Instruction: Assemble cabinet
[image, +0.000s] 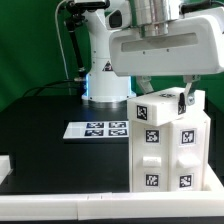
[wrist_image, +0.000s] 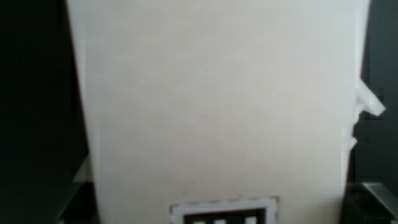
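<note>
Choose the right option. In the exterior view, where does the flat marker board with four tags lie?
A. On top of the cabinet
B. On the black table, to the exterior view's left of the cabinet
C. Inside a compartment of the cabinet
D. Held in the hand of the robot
B: the marker board lies flat on the black table, to the exterior view's left of the white cabinet.

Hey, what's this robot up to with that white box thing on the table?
The robot arm is working on a white cabinet that stands upright on the black table, near the exterior view's right. Its pincer is down over the cabinet's top, with fingers on either side of the upper part, and its wrist camera is filled by a white panel. Whether it actually grips is unclear. The marker board lies flat beside the cabinet.
</note>
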